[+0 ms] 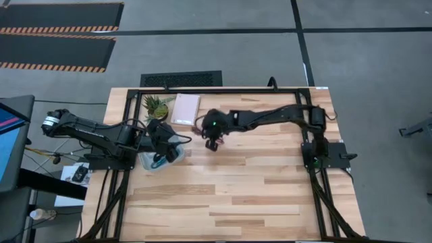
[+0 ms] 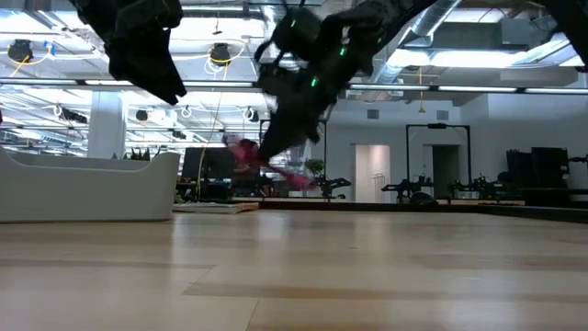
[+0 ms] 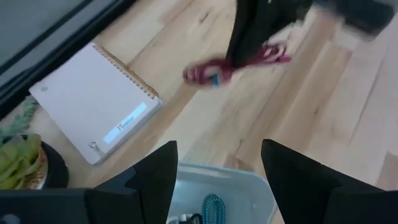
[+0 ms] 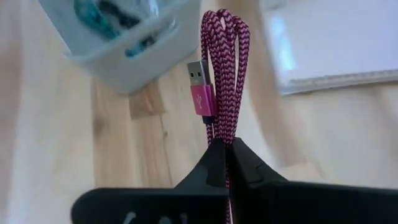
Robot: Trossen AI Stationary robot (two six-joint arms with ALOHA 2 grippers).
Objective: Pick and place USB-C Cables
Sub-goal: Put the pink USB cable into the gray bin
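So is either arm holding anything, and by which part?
Right tool pinches the magenta cable by its lower loops, plug end hanging free. Left tool holds nothing.

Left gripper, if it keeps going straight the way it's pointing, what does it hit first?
Probably the pale tray, directly under the open left gripper, with the teal cable inside. Depth is unclear, so the rim may come first.

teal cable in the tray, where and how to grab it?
Grip the teal cable at the looped end of its bundle, coming straight down through the open top of the tray: its walls block any side approach. The left claw hovers open right above it; the right claw holds the magenta cable.
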